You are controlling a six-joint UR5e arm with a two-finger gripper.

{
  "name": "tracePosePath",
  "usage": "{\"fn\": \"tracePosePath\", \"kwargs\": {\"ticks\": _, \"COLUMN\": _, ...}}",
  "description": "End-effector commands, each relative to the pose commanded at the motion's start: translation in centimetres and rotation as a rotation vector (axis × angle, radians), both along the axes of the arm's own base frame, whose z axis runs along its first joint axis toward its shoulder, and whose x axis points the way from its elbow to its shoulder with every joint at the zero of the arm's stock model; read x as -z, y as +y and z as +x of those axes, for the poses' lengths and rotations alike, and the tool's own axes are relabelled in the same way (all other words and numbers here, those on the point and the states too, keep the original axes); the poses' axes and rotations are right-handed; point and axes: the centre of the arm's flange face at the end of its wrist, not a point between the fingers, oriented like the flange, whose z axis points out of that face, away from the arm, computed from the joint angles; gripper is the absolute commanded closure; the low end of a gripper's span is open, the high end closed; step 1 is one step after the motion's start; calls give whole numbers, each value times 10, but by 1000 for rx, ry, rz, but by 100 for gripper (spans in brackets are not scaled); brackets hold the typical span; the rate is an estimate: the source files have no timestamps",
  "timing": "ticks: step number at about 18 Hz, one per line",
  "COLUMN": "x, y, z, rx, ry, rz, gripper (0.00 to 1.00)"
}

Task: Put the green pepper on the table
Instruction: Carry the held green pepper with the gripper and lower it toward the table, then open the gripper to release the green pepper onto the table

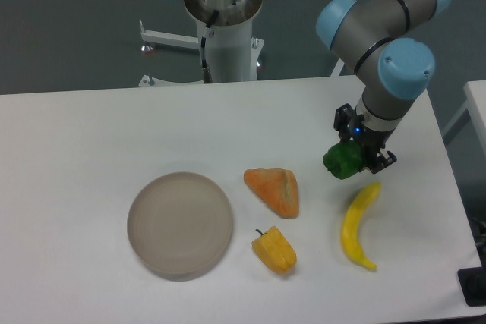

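The green pepper [343,162] is small, lumpy and glossy dark green. It sits between the fingers of my gripper [357,155] at the right side of the white table [91,134]. The gripper is shut on the pepper and points down. The pepper hangs well above the tabletop. Its far side is hidden by the gripper's black fingers.
A yellow banana [358,225] lies just below the gripper. An orange wedge-shaped piece [274,190] and a yellow-orange pepper [275,250] lie to the left of it. A round grey-beige plate [179,222] stands at the front left. The table's right edge is close.
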Motion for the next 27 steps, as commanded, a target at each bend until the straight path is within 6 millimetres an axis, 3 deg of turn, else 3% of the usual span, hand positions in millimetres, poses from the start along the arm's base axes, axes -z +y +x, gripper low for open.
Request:
{"fn": "tracePosePath", "kwargs": {"ticks": 3, "x": 0, "y": -6, "z": 2, "rx": 5, "ry": -7, "rz": -6, "gripper": 90}}
{"fn": "tracePosePath", "kwargs": {"ticks": 10, "x": 11, "y": -45, "z": 19, "rx": 45, "ry": -26, "rz": -69, "gripper": 89}}
{"fn": "tracePosePath", "kwargs": {"ticks": 16, "x": 49, "y": -88, "z": 38, "rx": 162, "ry": -73, "rz": -85, "gripper": 88}}
{"fn": "tracePosePath", "kwargs": {"ticks": 19, "x": 85, "y": -117, "z": 48, "rx": 185, "ry": -39, "rz": -48, "gripper": 85}}
{"fn": "tracePosePath", "kwargs": {"ticks": 24, "x": 79, "y": -147, "z": 14, "rx": 241, "ry": -4, "rz": -1, "gripper": 83}}
{"fn": "tracePosePath", "kwargs": {"ticks": 27, "x": 70, "y": -154, "z": -3, "rx": 250, "ry": 15, "rz": 9, "gripper": 66}}
